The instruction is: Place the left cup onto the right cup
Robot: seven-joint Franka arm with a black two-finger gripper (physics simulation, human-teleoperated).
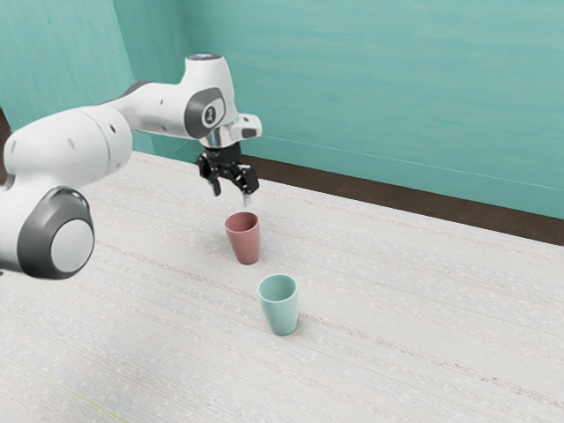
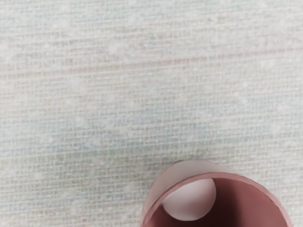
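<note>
The pink cup (image 1: 242, 238) stands upright on the pale table (image 1: 423, 291). It is a plain, handleless tumbler that tapers to a narrower base and has its mouth open upward. In the wrist view it (image 2: 246, 203) shows a dusty-rose inner wall and a lighter round bottom. The teal cup (image 1: 278, 304), the same shape, stands at 5 o'clock from it, near but apart. The gripper (image 1: 231, 194) hovers just above the pink cup, at about 12 o'clock. Its jaws are spread and hold nothing.
</note>
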